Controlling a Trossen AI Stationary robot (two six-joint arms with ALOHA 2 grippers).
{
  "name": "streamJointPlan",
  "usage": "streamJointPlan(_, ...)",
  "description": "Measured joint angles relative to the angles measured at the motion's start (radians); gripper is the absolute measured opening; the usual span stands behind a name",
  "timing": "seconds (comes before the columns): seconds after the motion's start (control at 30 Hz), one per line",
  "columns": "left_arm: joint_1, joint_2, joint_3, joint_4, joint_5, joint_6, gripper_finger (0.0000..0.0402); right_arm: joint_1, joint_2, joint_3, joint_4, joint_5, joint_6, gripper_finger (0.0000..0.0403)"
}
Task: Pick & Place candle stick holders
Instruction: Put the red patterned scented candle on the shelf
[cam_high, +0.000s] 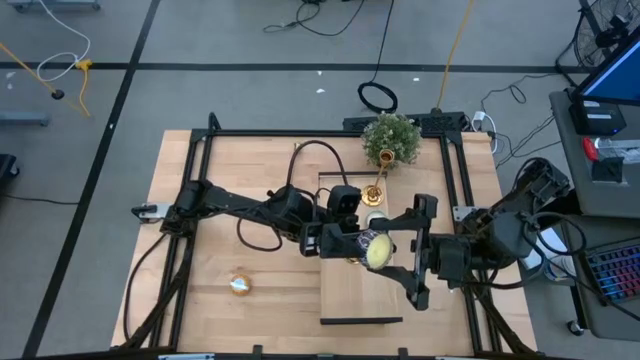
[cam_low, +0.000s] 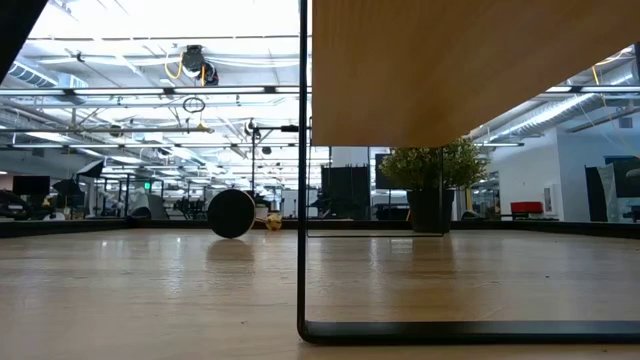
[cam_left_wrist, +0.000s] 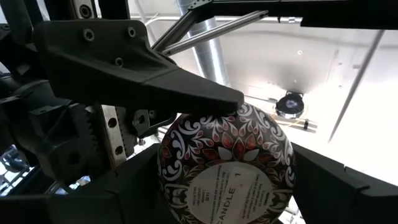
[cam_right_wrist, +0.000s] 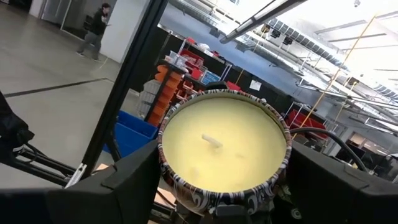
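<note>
Both end effectors (cam_high: 352, 243) (cam_high: 392, 252) clamp a patterned tin (cam_right_wrist: 224, 186) of pale-yellow wax (cam_right_wrist: 225, 149).

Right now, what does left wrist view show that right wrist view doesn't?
Left wrist only: the candle tin's patterned underside with its label, and the right claw's finger pressed on it. Right wrist only: the pale yellow wax and wick, plus a person far off. Both: the same tin between dark fingers.

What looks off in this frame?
The task names candle stick holders, yet both grippers meet on a patterned candle tin held above the table: left gripper at its labelled base, right gripper at its wax top. A gold holder stands untouched by the plant.
</note>
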Motion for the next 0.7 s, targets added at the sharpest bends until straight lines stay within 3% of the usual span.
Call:
streamJointPlan(0.23, 0.0, -0.001, 0.0, -0.019, 0.005, 0.003, 0.0299, 0.001, 0.0, 0.0, 0.004, 0.014, -0.004, 0.0296)
streamJointPlan(0.5, -0.001, 0.0, 0.001, -0.06, 0.011, 0.03, 0.036, -0.001, -0.001, 0.0, 0.014, 0.077, 0.003, 0.0292)
streamJointPlan(0.7, -0.001, 0.0, 0.0, -0.065, 0.007, 0.033, 0.0359, 0.02, -0.008, 0.0, 0.015, 0.112, -0.001, 0.0291)
